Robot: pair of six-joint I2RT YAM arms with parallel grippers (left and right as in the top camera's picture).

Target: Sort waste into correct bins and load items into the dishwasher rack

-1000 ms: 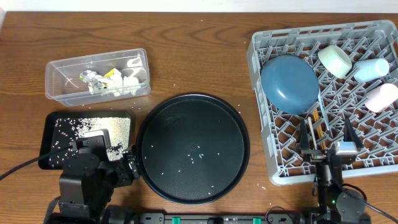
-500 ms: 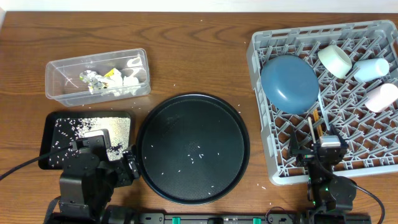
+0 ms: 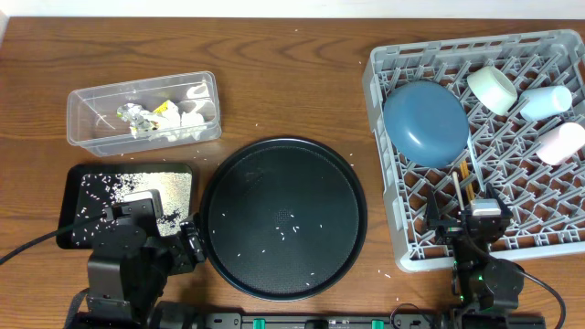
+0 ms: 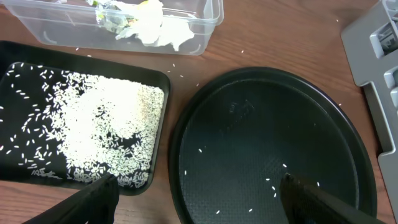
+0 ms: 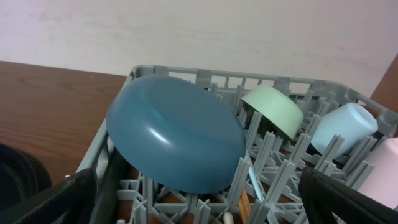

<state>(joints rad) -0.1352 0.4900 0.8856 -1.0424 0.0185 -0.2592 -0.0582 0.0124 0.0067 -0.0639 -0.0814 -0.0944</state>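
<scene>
Overhead view: the dishwasher rack (image 3: 393, 164) fills the right side of the wooden worktop (image 3: 274, 82). A dark-blue bowl (image 3: 425, 122) leans among the pegs at the rack's upper left. A pale-green bowl (image 3: 494, 89), a pale-blue cup (image 3: 547, 101) and a pink cup (image 3: 560, 143) lie toward its upper right. Wooden chopsticks (image 3: 462, 187) stand in a cell just below the blue bowl.

The right end effector (image 5: 198, 177) sits at the rack's lower edge. Its fingers are spread wide apart and hold nothing.

At upper left, the clear tub (image 3: 82, 110) holds a yellow-green snack packet (image 3: 164, 111) and crumpled tissue (image 4: 158, 28). Below it, the black rectangular tray (image 3: 78, 178) carries a heap of rice grains (image 4: 106, 130).

The left end effector (image 4: 198, 183) is at the lower left of the frame, over the lower edges of that tray and the round black tray (image 3: 283, 217). Its fingers are also apart and empty. A few stray grains dot the round tray.
</scene>
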